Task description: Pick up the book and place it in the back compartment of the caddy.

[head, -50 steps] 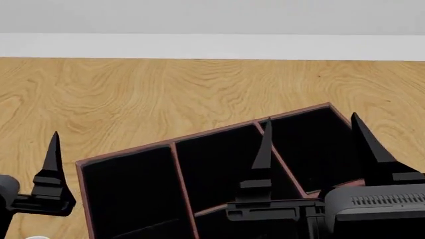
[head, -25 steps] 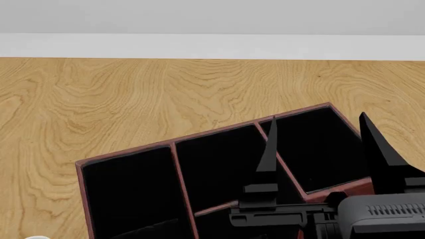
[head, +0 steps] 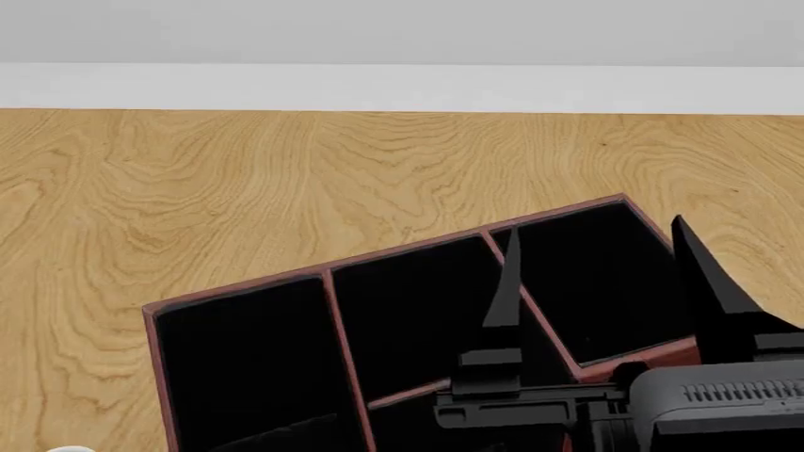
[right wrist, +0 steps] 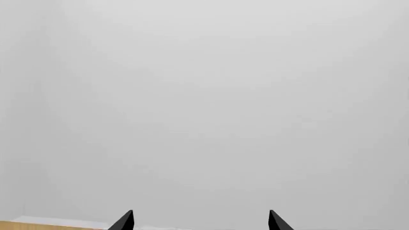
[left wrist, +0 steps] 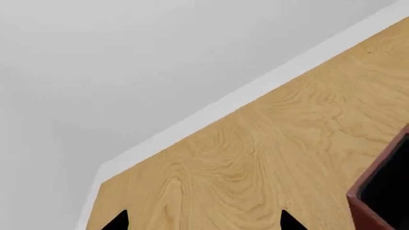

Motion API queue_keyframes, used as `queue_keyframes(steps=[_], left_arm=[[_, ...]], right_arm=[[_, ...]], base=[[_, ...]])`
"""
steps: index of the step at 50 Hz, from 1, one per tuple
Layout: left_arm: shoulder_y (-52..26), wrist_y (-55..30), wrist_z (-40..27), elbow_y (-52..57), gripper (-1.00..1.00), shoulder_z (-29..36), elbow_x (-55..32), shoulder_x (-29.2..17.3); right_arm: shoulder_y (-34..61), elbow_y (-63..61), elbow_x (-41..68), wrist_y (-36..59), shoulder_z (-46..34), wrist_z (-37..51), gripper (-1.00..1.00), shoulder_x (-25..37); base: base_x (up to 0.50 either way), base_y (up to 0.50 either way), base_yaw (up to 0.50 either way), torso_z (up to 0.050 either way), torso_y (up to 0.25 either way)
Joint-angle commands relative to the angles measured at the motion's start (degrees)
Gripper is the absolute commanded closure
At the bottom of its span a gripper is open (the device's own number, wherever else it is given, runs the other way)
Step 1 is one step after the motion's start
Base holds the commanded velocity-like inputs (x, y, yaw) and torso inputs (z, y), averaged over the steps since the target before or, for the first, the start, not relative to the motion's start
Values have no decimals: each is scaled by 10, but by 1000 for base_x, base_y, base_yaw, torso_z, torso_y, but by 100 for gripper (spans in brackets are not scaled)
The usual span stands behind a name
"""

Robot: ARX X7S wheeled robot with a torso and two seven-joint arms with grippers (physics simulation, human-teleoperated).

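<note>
So the book isn't visible in any view right now, and neither gripper has anything between its fingers. The right gripper (head: 597,273) hovers wide open over the right end of the caddy (head: 329,273), fingers pointing at the far wall. The left gripper (left wrist: 204,221) only shows in its wrist view, open too, above bare worktop (head: 251,179) beside the caddy's corner. Can't say which arm is closer.
</note>
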Motion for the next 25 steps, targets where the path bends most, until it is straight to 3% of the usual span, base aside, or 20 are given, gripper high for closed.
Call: queue_keyframes(steps=[1,8,14,25], left_arm=[[-109,31,110,-87,-100,182,53,-90],[-187,78,187,-133,-100,311,150,-96],[-261,132,250,-208,-100,404,242,-64],[-322,249,325,-347,-100,505,341,-6]], right_arm=[[0,25,-15,-16,-14,-1,-100,6],[3,57,-27,-38,-27,-8,-100,7],[7,49,-28,-38,-32,-9,-100,12],[54,11,-28,37,-43,16,-100,22]], base=[[0,0,0,0,0],[0,0,0,0,0],[0,0,0,0,0],[0,0,0,0,0]])
